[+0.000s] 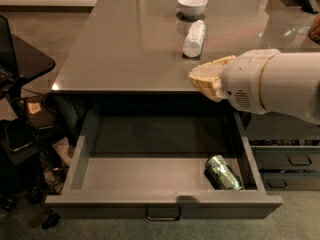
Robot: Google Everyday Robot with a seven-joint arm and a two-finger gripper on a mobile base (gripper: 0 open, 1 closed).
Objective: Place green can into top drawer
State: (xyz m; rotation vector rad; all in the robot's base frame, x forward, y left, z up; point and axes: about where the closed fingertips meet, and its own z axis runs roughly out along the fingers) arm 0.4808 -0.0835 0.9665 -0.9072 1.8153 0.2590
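The green can (223,172) lies on its side inside the open top drawer (165,205), in its front right corner, close to the right wall. The drawer is pulled fully out from under the grey counter, and its thin pull handle (163,217) shows on the front. My gripper (206,77) is the tan end of my white arm. It hangs over the counter's front edge, above the right part of the drawer and well clear of the can. Nothing shows in it.
On the grey counter (125,44) a white bottle (194,38) lies on its side, with a white bowl (192,5) behind it. Narrower grey drawers (287,159) stand to the right. A black stand with cables (20,134) is on the left.
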